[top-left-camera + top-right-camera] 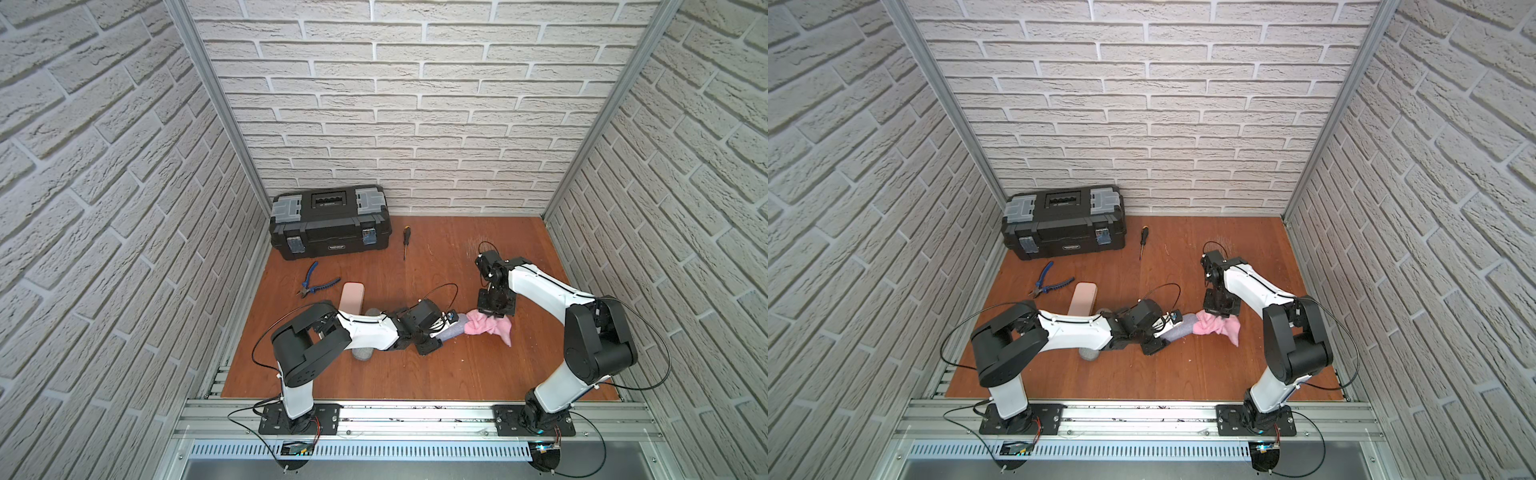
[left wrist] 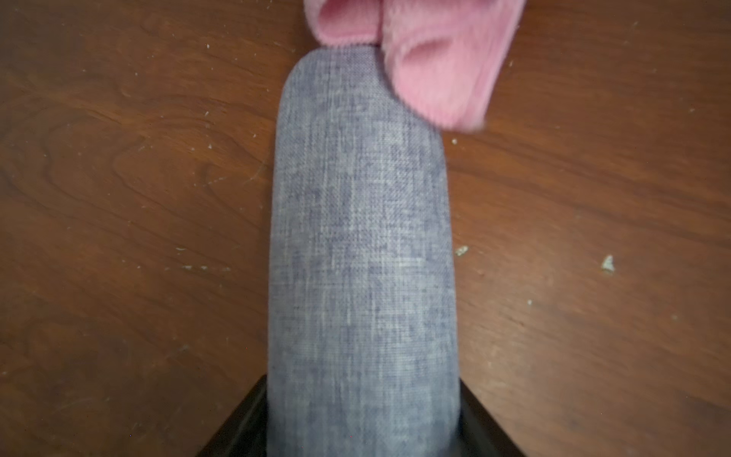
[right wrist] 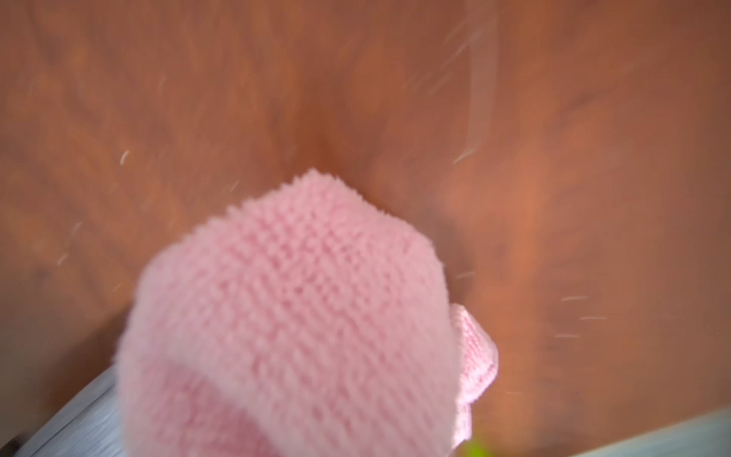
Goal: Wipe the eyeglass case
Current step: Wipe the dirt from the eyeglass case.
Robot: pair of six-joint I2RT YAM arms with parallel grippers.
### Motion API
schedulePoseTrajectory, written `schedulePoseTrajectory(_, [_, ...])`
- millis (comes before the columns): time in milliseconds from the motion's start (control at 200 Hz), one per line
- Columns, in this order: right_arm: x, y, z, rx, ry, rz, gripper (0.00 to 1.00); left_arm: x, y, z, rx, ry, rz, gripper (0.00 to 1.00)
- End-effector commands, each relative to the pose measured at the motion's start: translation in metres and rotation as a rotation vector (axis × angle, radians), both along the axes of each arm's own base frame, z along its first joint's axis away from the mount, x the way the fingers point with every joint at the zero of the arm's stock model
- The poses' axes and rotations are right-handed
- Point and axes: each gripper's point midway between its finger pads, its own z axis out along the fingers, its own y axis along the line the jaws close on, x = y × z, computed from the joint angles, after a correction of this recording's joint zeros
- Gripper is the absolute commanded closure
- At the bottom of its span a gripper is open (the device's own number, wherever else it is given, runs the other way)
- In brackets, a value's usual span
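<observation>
"Where's the thing being wiped?"

"The grey eyeglass case (image 1: 455,330) sits near the middle of the table (image 1: 457,374). The left gripper (image 1: 441,332) is clamped on one end of it. In the left wrist view the black fingers (image 2: 241,423) press against both sides of the case. The free end points toward 3 o'clock."

"And the rag?"

"The pink cloth (image 1: 488,326) is bunched in the right gripper (image 1: 494,309), which is pinched tight on it. Its folds touch the 3 o'clock tip of the case, and a tail trails on the wood toward 4 o'clock."

"Any room to move?"

"Bare wood runs from 4 round to 7 o'clock, out to the front edge, and from 1 to 2 o'clock up to the back wall. The 9 to 11 o'clock side is crowded. The toolbox (image 1: 330,220) fills the 11 o'clock corner against the wall, with the pliers (image 1: 316,282) near its front. The pink case (image 1: 352,297) lies just beside the left arm. The screwdriver (image 1: 406,241) lies alone near 12 o'clock, well apart from both grippers."
</observation>
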Motion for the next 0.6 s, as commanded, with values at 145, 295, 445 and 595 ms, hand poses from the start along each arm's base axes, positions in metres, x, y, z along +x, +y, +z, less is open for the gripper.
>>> schedulePoseTrajectory(145, [-0.008,0.088,0.031,0.329,-0.048,0.089,0.98,0.000,0.011,-0.004,0.054,-0.076,0.046,0.45])
schedulePoseTrajectory(295, [-0.013,0.119,-0.003,0.541,-0.003,-0.013,0.98,0.000,0.012,-0.002,0.060,-0.124,0.062,0.45])
schedulePoseTrajectory(445, [-0.021,0.062,-0.029,0.300,0.096,0.025,0.98,-0.002,0.013,-0.001,0.065,-0.153,0.071,0.42])
schedulePoseTrajectory(595, [0.003,-0.029,0.027,-0.282,0.035,0.160,0.98,-0.004,0.013,0.000,0.068,-0.174,0.074,0.42])
